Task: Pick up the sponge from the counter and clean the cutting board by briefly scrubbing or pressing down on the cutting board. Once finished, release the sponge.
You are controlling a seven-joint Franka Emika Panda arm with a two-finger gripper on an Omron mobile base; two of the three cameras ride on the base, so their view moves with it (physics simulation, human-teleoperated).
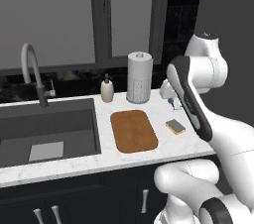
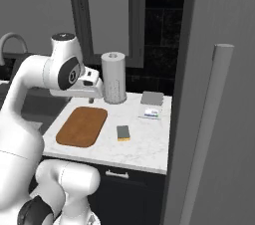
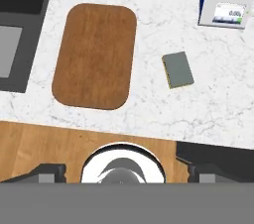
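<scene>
The sponge (image 1: 175,126) (image 2: 123,132) (image 3: 178,70) lies flat on the white counter (image 2: 144,147) (image 3: 203,114), grey-green side up, just right of the cutting board (image 1: 133,130) (image 2: 82,126) (image 3: 95,55). That brown wooden board rests bare on the counter between the sink and the sponge. My gripper (image 2: 91,97) (image 3: 127,172) hangs high near the counter's front edge, short of the board. It looks straight down and is open, with nothing between its widely spread fingers. It touches neither the sponge nor the board.
A paper towel roll (image 1: 139,77) (image 2: 113,77) and a soap dispenser (image 1: 106,89) stand behind the board. A blue-and-white scale (image 2: 151,105) (image 3: 225,0) sits at the back right. The dark sink (image 1: 47,129) and faucet (image 1: 32,69) lie left. A tall grey panel (image 2: 219,119) bounds the right.
</scene>
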